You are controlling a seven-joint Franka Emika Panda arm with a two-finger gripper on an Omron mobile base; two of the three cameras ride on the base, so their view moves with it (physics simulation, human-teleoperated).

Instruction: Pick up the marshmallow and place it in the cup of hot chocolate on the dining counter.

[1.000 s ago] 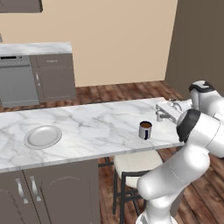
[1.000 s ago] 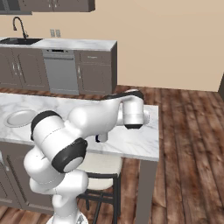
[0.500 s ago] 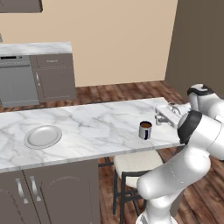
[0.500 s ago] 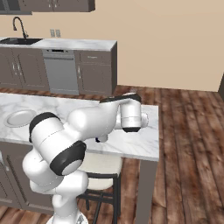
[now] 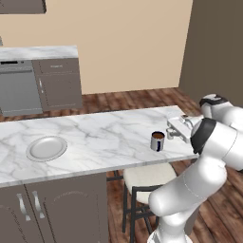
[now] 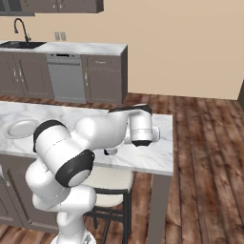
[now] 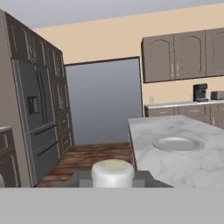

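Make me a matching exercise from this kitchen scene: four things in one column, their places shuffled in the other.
Things:
1. cup of hot chocolate
2. plate
3. stool
4. marshmallow

Places:
A. tucked under the overhang of the dining counter
B. held in the claw
C. on the marble top, toward the end far from the arm
D. on the marble top, close to the arm's hand

Pairs: 1-D, 2-C, 3-A, 4-B
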